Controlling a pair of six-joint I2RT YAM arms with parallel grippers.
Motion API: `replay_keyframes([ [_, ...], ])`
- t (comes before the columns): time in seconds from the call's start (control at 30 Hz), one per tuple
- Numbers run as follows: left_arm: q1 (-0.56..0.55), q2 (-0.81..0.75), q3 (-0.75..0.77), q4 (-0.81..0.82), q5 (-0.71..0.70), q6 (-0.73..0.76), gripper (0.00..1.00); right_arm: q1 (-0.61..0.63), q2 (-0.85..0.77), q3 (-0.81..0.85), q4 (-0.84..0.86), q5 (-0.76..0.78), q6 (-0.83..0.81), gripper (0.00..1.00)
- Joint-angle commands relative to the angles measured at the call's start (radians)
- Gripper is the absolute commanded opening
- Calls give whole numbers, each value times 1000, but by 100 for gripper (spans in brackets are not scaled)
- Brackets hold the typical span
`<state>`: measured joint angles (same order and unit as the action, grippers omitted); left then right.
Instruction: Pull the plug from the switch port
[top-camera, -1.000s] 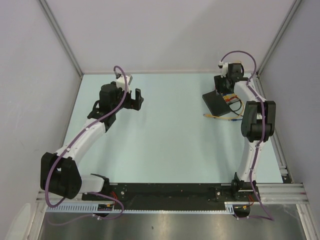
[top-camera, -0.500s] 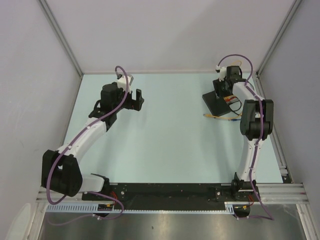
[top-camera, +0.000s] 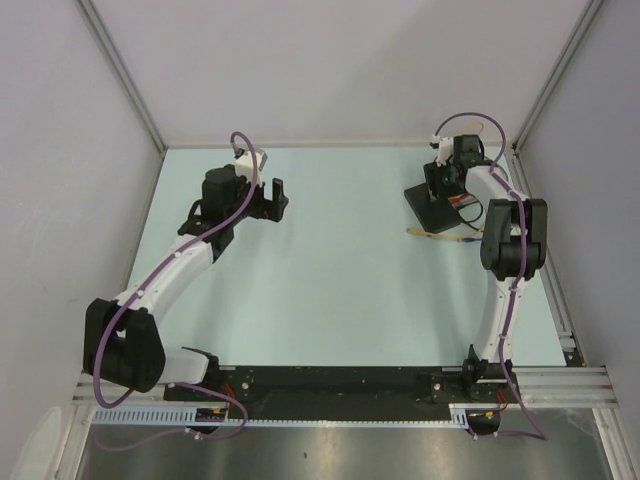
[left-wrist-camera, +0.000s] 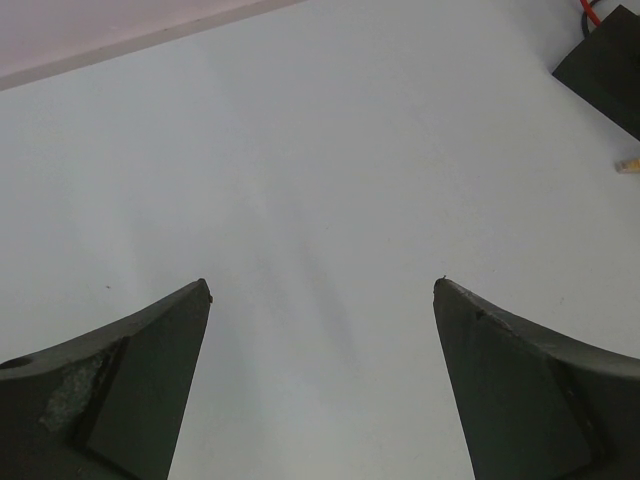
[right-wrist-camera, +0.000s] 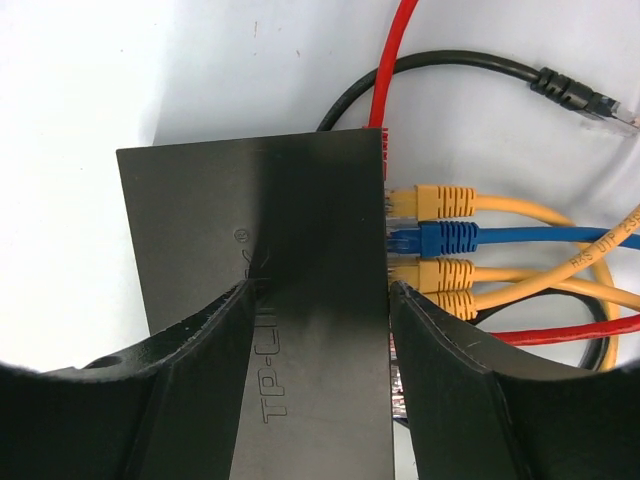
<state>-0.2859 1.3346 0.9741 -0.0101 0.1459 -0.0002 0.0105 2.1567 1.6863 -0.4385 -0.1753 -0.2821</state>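
Right claw (right-wrist-camera: 318, 335), open and empty, hovers over the switch (right-wrist-camera: 260, 220) at the desk's (top-camera: 340, 260) far right corner, so I'm lining up and next must pinch a plug (right-wrist-camera: 432, 238).

On table (top-camera: 330, 290), far right: switch (top-camera: 428, 207). Along its right side: plugs (right-wrist-camera: 445, 238) in row. Over switch: right gripper (right-wrist-camera: 320, 285). Well apart, far left: left gripper (top-camera: 270, 195).

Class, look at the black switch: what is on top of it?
Only the right gripper is over the switch, fingers spread; the top is otherwise bare. The fingers hide part of its far end.
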Motion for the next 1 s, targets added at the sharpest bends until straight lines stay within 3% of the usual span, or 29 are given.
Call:
replay_keyframes([
  [0.0,-4,-15,-3,21,14,-3,100,-3,6,-28,-16,-43,3,61],
  [0.4,-4,-11,0,24,15,-3,100,39,-38,-109,-14,-73,17,61],
  [0.77,-4,-5,-8,36,17,16,100,245,-217,-270,-40,-108,158,60],
  [0.97,-4,24,-12,41,24,11,99,322,-299,-274,-51,-141,224,62],
])
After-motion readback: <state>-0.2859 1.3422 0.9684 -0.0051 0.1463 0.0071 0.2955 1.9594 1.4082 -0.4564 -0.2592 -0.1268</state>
